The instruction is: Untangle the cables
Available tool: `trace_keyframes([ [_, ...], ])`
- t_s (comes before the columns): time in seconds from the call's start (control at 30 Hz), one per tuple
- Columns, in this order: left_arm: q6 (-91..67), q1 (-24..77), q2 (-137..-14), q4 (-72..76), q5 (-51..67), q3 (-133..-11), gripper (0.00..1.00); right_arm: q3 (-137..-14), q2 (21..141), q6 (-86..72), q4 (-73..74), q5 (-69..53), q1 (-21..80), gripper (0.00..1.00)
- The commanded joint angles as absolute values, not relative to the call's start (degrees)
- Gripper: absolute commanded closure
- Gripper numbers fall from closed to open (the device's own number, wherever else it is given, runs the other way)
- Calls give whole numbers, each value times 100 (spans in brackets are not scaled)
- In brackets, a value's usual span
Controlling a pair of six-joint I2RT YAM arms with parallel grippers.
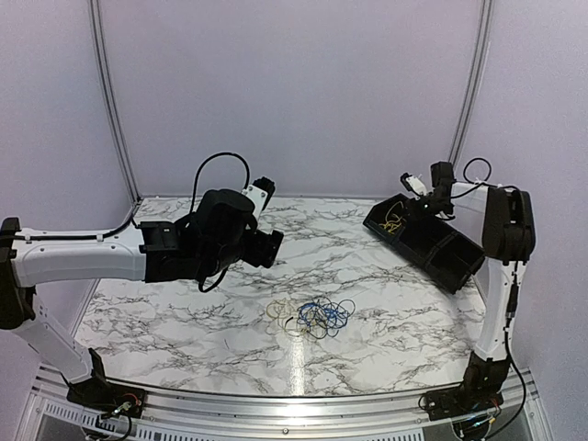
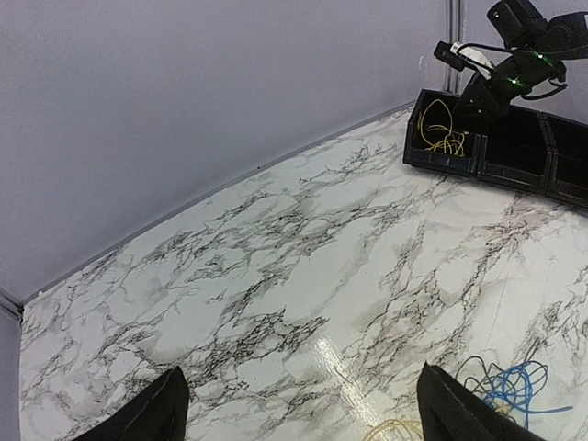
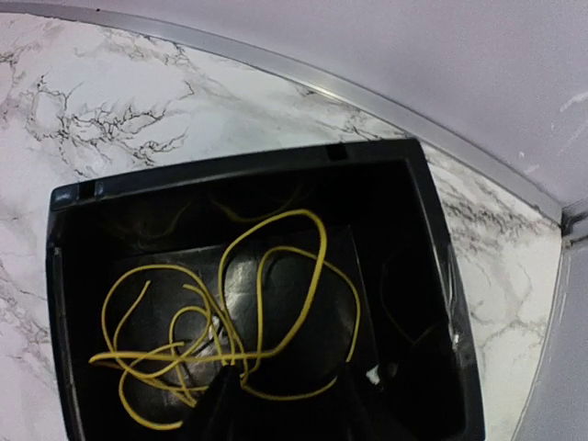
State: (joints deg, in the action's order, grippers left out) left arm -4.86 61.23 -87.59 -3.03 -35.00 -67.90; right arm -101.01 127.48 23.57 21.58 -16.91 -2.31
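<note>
cables (image 1: 312, 315) tangled on table (image 1: 184, 303), yellow cable (image 3: 197, 352) in bin (image 3: 230, 170)

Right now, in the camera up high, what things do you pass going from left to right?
Left arm → yellow cable coil → blue and black cable tangle → black bin → right arm.

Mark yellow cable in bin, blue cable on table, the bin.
yellow cable (image 3: 197, 347): right wrist view, tangled middle strands.
blue cable (image 1: 329, 314): top external view, centre of coil.
black bin (image 1: 409, 250): top external view, near side wall.
</note>
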Motion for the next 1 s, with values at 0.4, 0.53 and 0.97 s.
trace_keyframes([
  [0.4, -994, 6168, -8709, -600, -3146, -6811, 20, -7001, 8960, 2394, 1511, -2716, 585, 57],
  [0.53, -2174, 5970, -8967, -940, -2472, -6683, 40, -6462, 8307, 2641, 1646, -3245, 1484, 59],
  [0.97, -3897, 5775, -9406, 1384, -132, -4970, 33, -5291, 8495, 3357, 1384, -3724, 3685, 43],
])
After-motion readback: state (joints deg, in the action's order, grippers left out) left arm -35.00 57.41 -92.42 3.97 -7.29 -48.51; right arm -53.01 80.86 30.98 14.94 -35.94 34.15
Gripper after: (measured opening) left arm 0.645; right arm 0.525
